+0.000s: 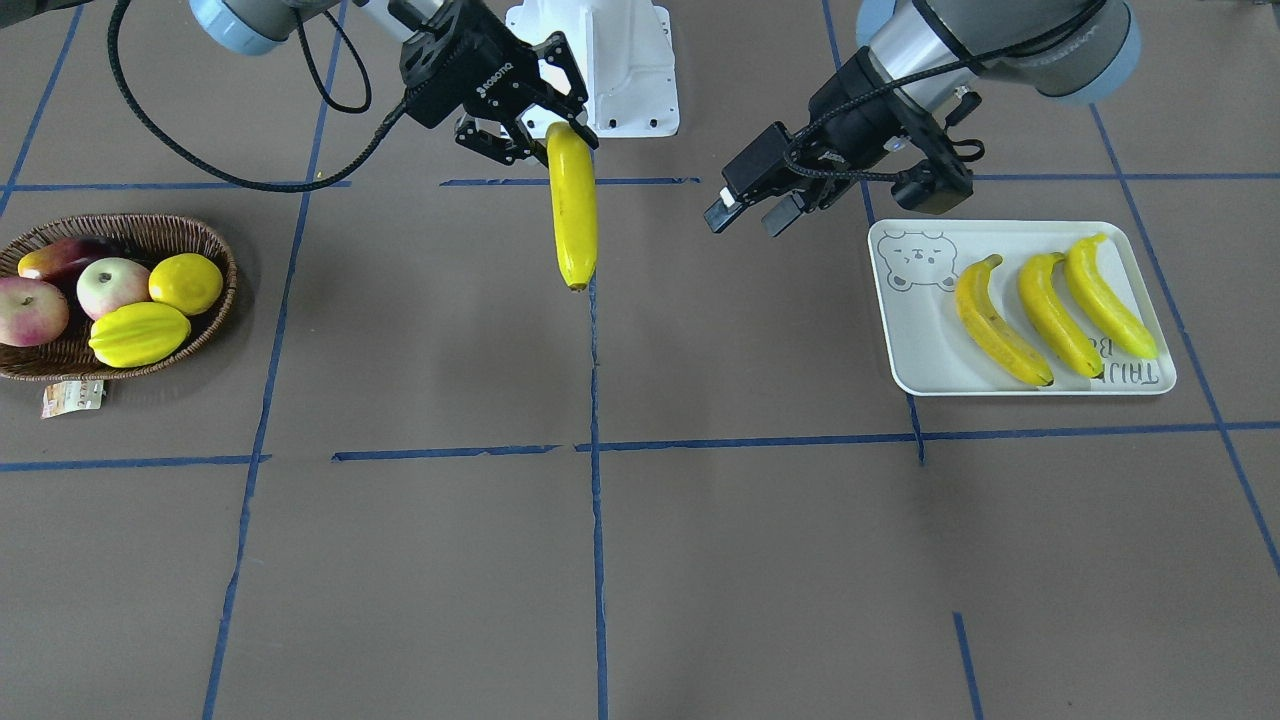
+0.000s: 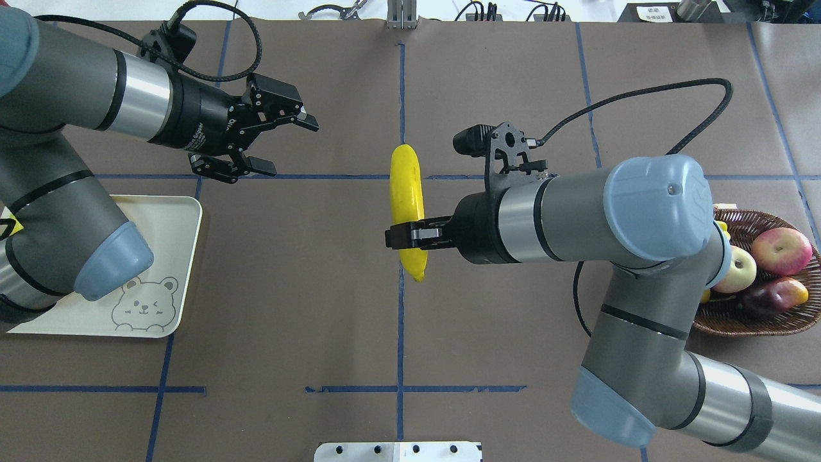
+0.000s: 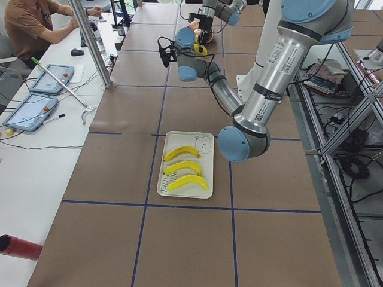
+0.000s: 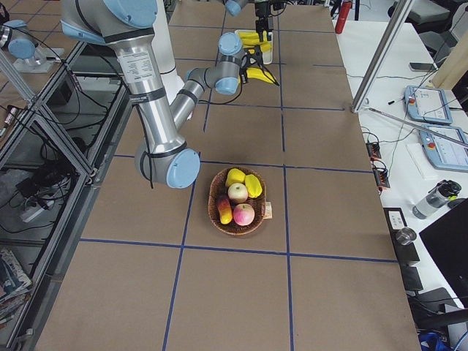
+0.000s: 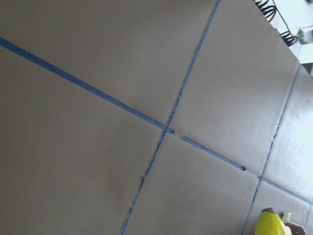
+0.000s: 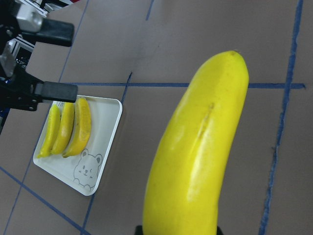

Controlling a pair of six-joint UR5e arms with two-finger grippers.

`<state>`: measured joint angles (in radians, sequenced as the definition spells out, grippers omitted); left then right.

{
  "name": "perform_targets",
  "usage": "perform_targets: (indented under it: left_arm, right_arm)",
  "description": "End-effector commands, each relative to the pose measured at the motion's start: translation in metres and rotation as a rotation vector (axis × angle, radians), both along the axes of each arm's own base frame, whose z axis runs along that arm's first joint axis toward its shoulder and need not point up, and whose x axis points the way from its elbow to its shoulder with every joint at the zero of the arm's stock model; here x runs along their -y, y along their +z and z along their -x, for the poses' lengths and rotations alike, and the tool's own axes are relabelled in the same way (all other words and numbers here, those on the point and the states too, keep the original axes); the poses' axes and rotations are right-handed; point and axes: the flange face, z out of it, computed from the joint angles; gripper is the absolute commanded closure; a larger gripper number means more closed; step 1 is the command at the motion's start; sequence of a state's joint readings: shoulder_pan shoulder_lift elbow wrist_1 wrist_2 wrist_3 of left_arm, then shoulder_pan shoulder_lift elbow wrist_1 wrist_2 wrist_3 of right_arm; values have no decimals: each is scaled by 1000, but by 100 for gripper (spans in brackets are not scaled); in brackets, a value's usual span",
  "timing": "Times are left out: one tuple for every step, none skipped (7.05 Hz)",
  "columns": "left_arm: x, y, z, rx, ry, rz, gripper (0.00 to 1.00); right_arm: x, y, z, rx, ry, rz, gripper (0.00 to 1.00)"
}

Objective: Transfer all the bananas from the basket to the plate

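The long yellow banana point(image 1: 573, 215) is gripped near one end, long axis crosswise, by the right arm's clenched fingers point(image 2: 404, 236) above the worktop point(image 1: 700, 560), and the flat white bear-printed plate point(image 1: 1000, 228) is seen beyond the left arm's released fingers point(image 2: 262, 168), nearer to it.
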<state>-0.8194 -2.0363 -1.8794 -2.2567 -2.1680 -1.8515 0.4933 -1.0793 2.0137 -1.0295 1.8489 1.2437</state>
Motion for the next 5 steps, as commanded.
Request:
perform_targets:
  left_arm:
    - [-9, -19, -17, -86, -20, -10, 1]
    - [-14, -28, -31, -97, -37, -17, 1]
    - [-19, -31, -37, -103, -26, -22, 1]
    - [-24, -36, -43, -110, -12, -26, 1]
    - [-31, -41, -49, -118, 3, -29, 1]
  right_arm:
    - [-9, -17, 2, 61, 6, -30, 96]
    - [-18, -18, 11, 71, 0, -35, 96]
    - [-24, -19, 15, 76, 15, -39, 96]
    - [-24, -19, 15, 76, 17, -39, 96]
    - [-24, -20, 15, 77, 17, -39, 96]
